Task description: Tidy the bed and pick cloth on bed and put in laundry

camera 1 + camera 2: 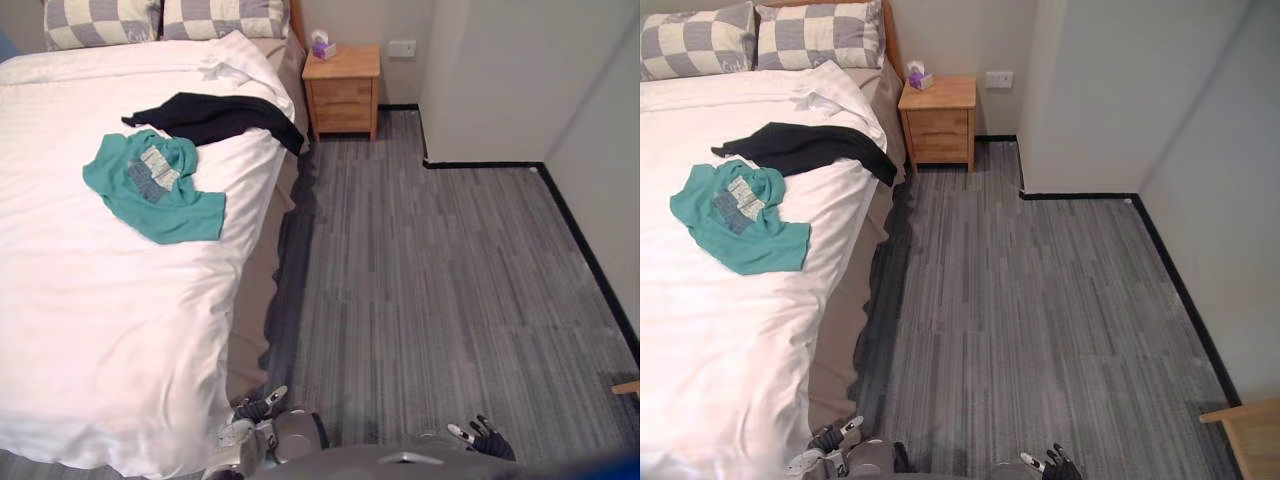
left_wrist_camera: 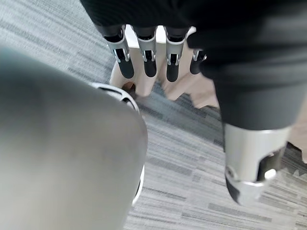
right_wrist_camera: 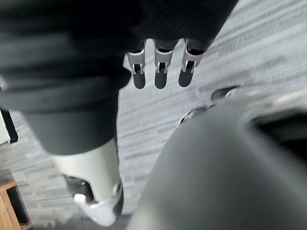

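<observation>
Task is barely starting, by my read: nothing picked, nothing put away.

The left hand (image 1: 252,412) is hanging low just beside the foot corner of the bed (image 1: 120,330). In its wrist view its fingers (image 2: 125,62) are hanging straight and relaxed, thumb apart, holding nothing. The right hand (image 1: 482,437) is hanging over the grey floor (image 1: 450,280), well apart from the bed. Its fingers (image 3: 160,72) are also pointing straight down, loose and empty.

The teal T-shirt (image 1: 150,190) is lying crumpled on the white cover, well ahead of the left hand and further from the right one. The black garment (image 1: 215,118) is lying beyond the T-shirt, further from both hands. One end is trailing over the bed edge on the hands' side.

A white crumpled bit (image 1: 222,68) is sitting beyond that, near the checked pillows (image 1: 100,20). Loose cloth or turned-back cover, I cannot tell.

The cover is looking fairly flat already, so the tidying left seems small. The nightstand (image 1: 343,90) is standing far ahead of the right hand.

Left to do, as I'm judging it:
- reach both garments; neither hand is near enough now
- grasp them
- carry them to the laundry; where that stands I cannot tell
</observation>
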You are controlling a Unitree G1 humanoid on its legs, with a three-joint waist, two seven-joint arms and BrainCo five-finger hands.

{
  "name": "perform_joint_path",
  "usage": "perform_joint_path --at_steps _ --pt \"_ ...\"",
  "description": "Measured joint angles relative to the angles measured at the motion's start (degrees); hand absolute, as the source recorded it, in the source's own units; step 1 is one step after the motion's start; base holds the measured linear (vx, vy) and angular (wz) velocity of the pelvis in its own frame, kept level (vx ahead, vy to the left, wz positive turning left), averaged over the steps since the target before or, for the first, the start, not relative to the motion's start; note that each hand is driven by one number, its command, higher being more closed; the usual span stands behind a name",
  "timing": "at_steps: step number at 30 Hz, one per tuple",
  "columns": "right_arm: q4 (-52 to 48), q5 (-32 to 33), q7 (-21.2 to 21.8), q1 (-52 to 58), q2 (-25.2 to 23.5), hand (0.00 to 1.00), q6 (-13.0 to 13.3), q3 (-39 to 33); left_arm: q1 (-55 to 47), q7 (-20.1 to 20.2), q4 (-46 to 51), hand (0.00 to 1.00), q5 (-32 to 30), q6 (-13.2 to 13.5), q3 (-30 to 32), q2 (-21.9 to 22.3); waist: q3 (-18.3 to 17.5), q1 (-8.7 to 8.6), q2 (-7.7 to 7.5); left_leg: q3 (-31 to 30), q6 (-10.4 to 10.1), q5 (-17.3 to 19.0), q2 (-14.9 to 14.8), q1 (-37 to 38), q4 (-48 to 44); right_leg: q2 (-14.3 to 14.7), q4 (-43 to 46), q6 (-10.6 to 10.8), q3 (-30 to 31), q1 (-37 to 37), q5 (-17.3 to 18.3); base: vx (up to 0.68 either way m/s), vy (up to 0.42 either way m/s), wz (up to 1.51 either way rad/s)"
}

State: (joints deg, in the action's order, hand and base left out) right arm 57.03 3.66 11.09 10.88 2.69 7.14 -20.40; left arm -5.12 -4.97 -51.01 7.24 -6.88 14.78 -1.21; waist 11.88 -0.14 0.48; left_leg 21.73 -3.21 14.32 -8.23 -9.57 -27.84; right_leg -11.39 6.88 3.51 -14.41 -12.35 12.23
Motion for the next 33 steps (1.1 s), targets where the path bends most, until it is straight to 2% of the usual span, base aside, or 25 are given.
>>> perform_joint_path --at_steps 1,2,3,7,10,11,12,13,15,17,18,19,20,21,22,23,24,25,26,28,29,30,31,32,33 --pt "-0.1 0.0 0.0 0.0 0.3 0.0 0.1 -0.1 -0.5 0.1 0.3 0.0 0.0 0.5 0.5 0.5 0.1 0.06 0.79 -0.5 0.1 -2.2 -0.1 0.3 5.6 0.0 -0.7 1.3 0.3 -0.5 1.1 -0.17 0.132 -0.13" --pt "0.3 -0.1 -0.2 -0.1 0.5 0.0 0.0 0.1 -0.6 0.2 0.3 0.0 0.0 1.0 2.2 1.0 0.1 0.52 0.37 1.0 3.3 -4.0 0.4 1.2 5.4 -0.8 -0.9 1.7 1.7 -1.5 1.9 0.0 0.225 -0.34" --pt "0.0 -0.4 -0.2 0.0 0.0 0.0 0.1 0.2 -0.6 0.3 0.5 0.0 -0.7 1.5 2.2 1.0 -0.3 1.33 -0.36 2.9 3.5 -1.7 1.2 1.2 4.7 -1.8 -1.4 1.5 2.9 -1.4 2.3 0.17 0.271 -0.38" --pt "0.2 -0.6 -0.3 -0.4 -1.5 0.0 0.1 -1.7 -0.5 0.6 0.7 0.0 -3.0 2.3 2.6 0.1 -1.1 1.26 -1.77 4.1 4.8 3.7 2.5 0.8 1.2 -4.0 3.4 2.8 5.8 0.7 0.9 0.27 0.241 -0.18" --pt "1.3 -0.5 -0.5 0.3 -2.2 0.0 0.0 -4.1 -0.3 0.9 -0.3 0.0 -8.7 2.3 -1.3 -2.1 -1.9 0.33 -2.9 3.2 5.7 4.5 6.4 5.7 5.9 -8.1 25.0 4.4 7.0 8.8 -1.2 0.36 0.189 0.25" --pt "1.3 0.2 -0.5 0.4 -2.5 0.0 0.1 -4.4 -0.2 0.8 -0.7 0.0 -10.6 2.3 -3.5 -3.1 -1.9 -0.45 -3.37 2.3 5.9 4.9 8.1 8.8 8.1 -9.9 35.7 3.9 8.5 13.2 -5.8 0.43 0.122 0.47" --pt "1.3 0.3 -0.5 0.3 -2.5 0.0 0.1 -4.8 0.5 0.8 -2.0 0.0 -13.2 2.4 -5.3 -3.9 -1.8 -1.29 -3.23 0.8 6.5 5.5 9.2 11.8 10.3 -10.6 44.7 3.8 8.9 16.6 -7.5 0.45 0.095 0.45" --pt "1.3 0.3 -0.5 0.3 -2.5 0.0 0.1 -4.8 1.0 0.8 -2.8 0.0 -14.2 2.3 -6.1 -4.3 -1.7 -1.65 -3.22 0.4 6.4 5.7 9.3 13.3 11.2 -10.2 47.5 3.8 8.8 17.8 -6.4 0.47 0.076 0.39" --pt "1.1 0.9 -0.5 0.1 -2.5 0.0 0.5 -4.6 2.1 0.9 -4.9 0.0 -17.0 2.5 -10.0 -6.2 -1.7 -2.55 -2.45 -1.3 6.4 5.7 8.9 20.0 15.9 -5.6 54.0 2.8 8.0 23.0 0.1 0.43 0.008 0.35" --pt "0.8 2.4 -0.4 0.1 -2.3 0.0 0.9 -4.2 2.5 1.3 -6.3 0.0 -16.7 2.6 -12.4 -6.1 -0.9 -4.01 -1.2 -2.1 5.7 5.8 6.6 24.9 18.4 -0.2 50.2 -1.0 4.3 28.6 4.2 0.1 -0.145 0.47" --pt "0.8 2.8 -0.4 0.1 -2.1 0.0 1.0 -4.2 2.7 1.5 -6.7 0.0 -16.6 2.5 -12.5 -6.0 -0.6 -4.26 -0.7 -2.4 5.7 5.8 5.8 26.0 19.1 1.4 47.5 -1.8 3.0 30.1 4.5 -0.08 -0.213 0.69" --pt "0.7 3.2 -0.6 0.3 -2.1 0.0 0.9 -4.0 2.8 2.3 -6.6 0.0 -16.4 2.6 -12.5 -5.3 -0.1 -5.22 -0.16 -3.9 5.6 5.8 3.9 27.8 19.3 4.1 37.9 -2.1 -0.1 33.2 4.1 -0.1 -0.204 0.76" --pt "0.7 4.2 -0.6 0.6 -2.1 0.0 0.8 -3.5 2.8 2.5 -6.6 0.0 -16.4 2.7 -12.5 -4.9 0.0 -5.39 -0.27 -4.2 5.1 5.5 3.5 29.4 20.0 4.8 30.6 -2.4 -1.5 34.4 1.6 -0.1 -0.226 0.82" --pt "0.8 4.7 -0.7 1.4 -2.4 0.0 0.8 -3.4 2.2 2.6 -6.3 0.0 -16.1 3.1 -12.3 -4.9 0.0 -5.27 -0.93 -4.5 4.6 5.3 3.8 31.4 21.0 5.3 22.6 -2.5 -2.3 34.6 -2.7 0.14 -0.204 0.56" --pt "1.5 5.2 -0.7 1.9 -2.3 0.0 0.6 -3.5 2.1 2.4 -6.7 0.0 -16.2 4.0 -12.2 -4.2 0.6 -5.63 -0.31 -5.1 2.3 4.8 3.3 34.9 22.2 6.0 22.1 -8.9 -3.1 33.3 -7.4 0.31 -0.165 0.15" --pt "1.5 5.2 -1.0 1.6 -1.4 0.0 0.7 -3.9 1.9 2.5 -6.5 0.0 -16.4 4.5 -12.2 -3.6 0.4 -5.17 1.4 -4.3 1.0 3.6 2.2 35.2 22.4 6.9 23.3 -8.9 -3.8 33.6 -6.5 0.61 -0.165 -0.23" --pt "1.3 5.2 -1.3 0.1 -1.0 0.0 0.9 -4.0 1.8 2.6 -6.5 0.0 -17.2 5.9 -11.9 -3.2 0.7 -5.23 1.85 -4.0 -1.1 0.2 2.3 35.6 22.0 7.1 26.3 -9.8 -3.3 34.2 -3.0 0.53 -0.108 -0.45" --pt "1.2 5.2 -1.3 -0.6 -0.9 0.0 0.9 -4.0 1.9 2.5 -6.5 0.0 -17.3 6.1 -11.8 -2.9 1.3 -5.44 1.97 -3.9 -1.8 -1.3 2.4 36.0 21.6 7.3 27.3 -10.0 -3.1 34.2 -1.7 0.6 -0.158 -0.53" --pt "1.2 5.2 -1.5 -1.4 -1.0 0.0 0.7 -4.0 1.9 2.4 -6.5 0.0 -17.3 6.2 -11.1 -2.3 1.3 -5.49 2.14 -3.6 -3.3 -4.7 2.2 36.1 19.5 7.8 28.7 -11.5 -3.3 33.8 0.5 0.53 -0.163 -0.6" --pt "0.6 5.0 -1.5 -1.5 -0.5 0.0 0.0 -3.8 1.8 2.5 -6.4 0.0 -17.2 6.0 -9.1 -1.3 1.2 -5.48 2.57 -5.1 -6.2 -10.2 0.1 32.0 7.1 10.4 25.8 -11.4 -2.1 30.3 2.9 0.47 -0.166 -0.7" --pt "0.0 4.6 -1.4 -1.5 -0.6 0.0 -0.4 -3.0 1.7 2.6 -6.3 0.0 -17.0 6.3 -7.2 -0.8 1.4 -5.23 2.79 -8.5 -8.1 -14.7 -1.9 25.2 -8.0 12.7 21.8 -11.3 -0.1 26.6 3.6 0.38 -0.127 -0.72" --pt "-0.6 3.9 -1.3 -1.4 -0.5 0.0 -0.5 -2.9 1.5 2.8 -6.1 0.0 -14.9 7.5 -4.0 0.0 2.0 -5.25 3.32 -9.8 -8.0 -11.9 -4.8 17.6 -26.7 15.1 18.2 -11.5 1.6 22.1 3.5 0.38 -0.108 -0.73" --pt "-0.7 3.7 -1.2 -1.2 -0.6 0.0 -0.6 -2.8 1.4 3.1 -5.8 0.0 -13.4 8.0 -2.2 0.5 2.3 -5.07 3.15 -9.9 -7.4 -10.1 -6.3 14.2 -34.2 15.9 16.8 -11.8 2.1 19.6 3.6 0.44 -0.063 -0.68" --pt "-1.2 2.0 -1.2 -0.5 -0.6 0.0 -0.6 -1.9 0.7 4.0 -4.7 0.0 -9.2 9.0 0.5 0.8 2.7 -4.66 2.55 -10.1 -5.7 -7.2 -8.1 8.2 -43.6 16.8 14.0 -12.2 3.2 14.3 3.9 0.44 -0.038 -0.67" --pt "-1.8 1.3 -1.4 0.4 -0.5 0.0 -0.9 -0.8 -0.1 5.1 -2.7 0.0 -5.4 10.0 1.5 0.8 2.8 -3.64 1.64 -9.9 -3.2 -4.7 -8.8 3.1 -46.3 17.3 11.0 -12.1 5.0 9.7 4.2 0.43 -0.025 -0.69"
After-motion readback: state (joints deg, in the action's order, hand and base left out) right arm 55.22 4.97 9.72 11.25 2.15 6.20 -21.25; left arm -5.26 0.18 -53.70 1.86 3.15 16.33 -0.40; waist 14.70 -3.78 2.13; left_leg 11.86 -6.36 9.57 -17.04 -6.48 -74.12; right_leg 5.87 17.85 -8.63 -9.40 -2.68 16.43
